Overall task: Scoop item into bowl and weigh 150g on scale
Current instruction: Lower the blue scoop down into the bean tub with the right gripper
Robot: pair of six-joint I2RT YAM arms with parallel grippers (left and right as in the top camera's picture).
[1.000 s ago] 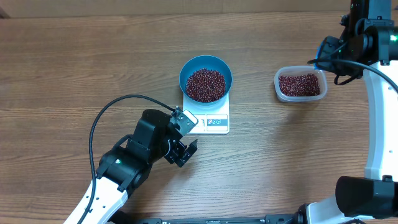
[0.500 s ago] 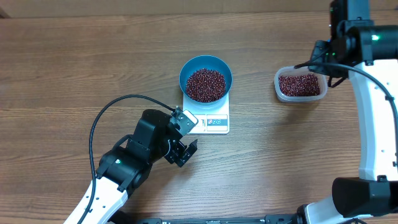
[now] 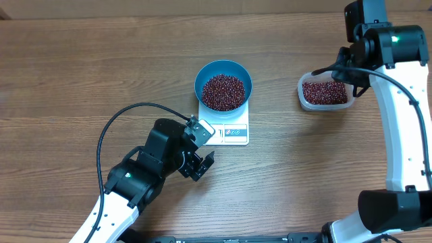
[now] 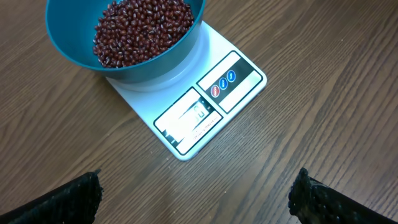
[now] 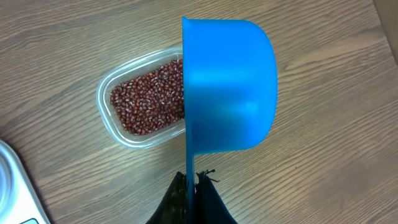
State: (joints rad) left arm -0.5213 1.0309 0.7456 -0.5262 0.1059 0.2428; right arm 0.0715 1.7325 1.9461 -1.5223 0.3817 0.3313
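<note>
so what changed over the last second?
The right arm swung in toward the tub, carrying the scoop, which the right gripper stays shut on. The scoop now hangs at the tub's edge. Nothing was grabbed or let go. Unchanged: the left gripper, open beside the scale, and the bowl of beans on the scale.

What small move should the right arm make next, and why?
Probably lower the scoop into the tub for more beans. The right gripper is shut on its handle, the scoop hangs over the tub's end, turned on its side. The scale display is unreadable, so this is a guess.
</note>
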